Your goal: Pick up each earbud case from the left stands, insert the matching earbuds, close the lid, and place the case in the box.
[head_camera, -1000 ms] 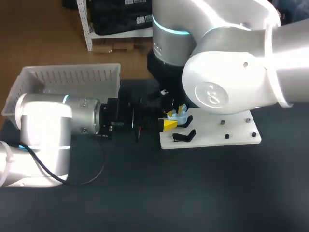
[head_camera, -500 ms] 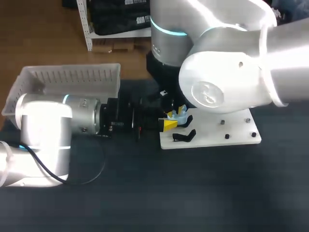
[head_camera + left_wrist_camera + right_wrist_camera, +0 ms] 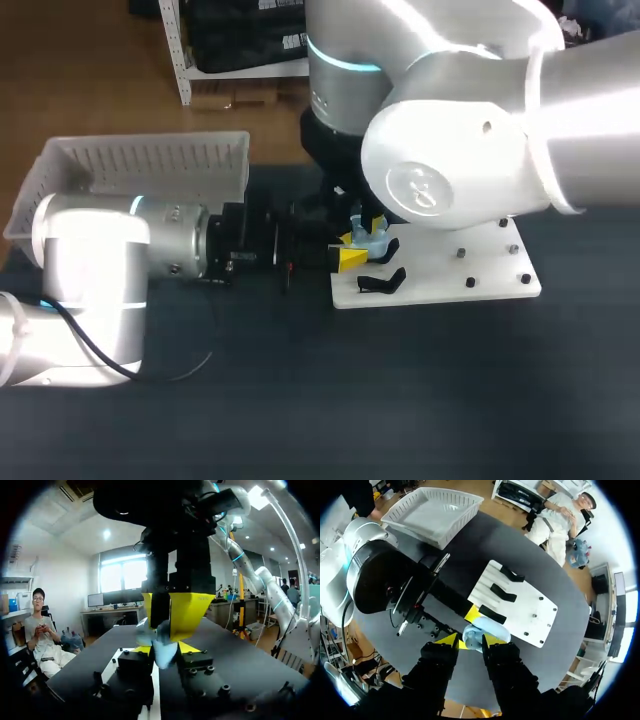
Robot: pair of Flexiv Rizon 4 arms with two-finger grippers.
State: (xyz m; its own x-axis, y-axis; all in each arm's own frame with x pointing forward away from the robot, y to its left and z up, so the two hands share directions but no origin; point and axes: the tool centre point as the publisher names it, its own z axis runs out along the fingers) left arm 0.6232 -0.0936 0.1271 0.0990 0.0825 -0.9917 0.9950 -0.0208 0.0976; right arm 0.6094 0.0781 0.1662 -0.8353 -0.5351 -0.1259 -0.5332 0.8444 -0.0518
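— Dark table (image 3: 400, 400) is carrying what, exactly?

— Toward its far left a white basket (image 3: 150, 158) is sitting. Near the middle a white board (image 3: 480, 265) is lying flat, with three black stands (image 3: 503, 593) rising from it in a row.

— And the earbud case?

— The pale blue earbud case (image 3: 482, 633) is being held up off the table, just over the edge of the board that faces the basket. The left pincer (image 3: 165, 650) is pinching it. In the left wrist view the case is sitting between that pincer's two yellow tips, touching both.

— How is the left arm lying?

— The left arm (image 3: 100, 270) is stretching in low and level over the table, pointing toward the board.

— What is the other one doing?

— The right arm (image 3: 450, 170) is coming down from above. The right pincer (image 3: 470, 641) is pointing straight down at the case, right up against it. Whether it is gripping the case or only standing around it, I cannot tell.

— Is the lid standing up or lying shut?

— I cannot tell that either, because the two pincers are covering most of the case.
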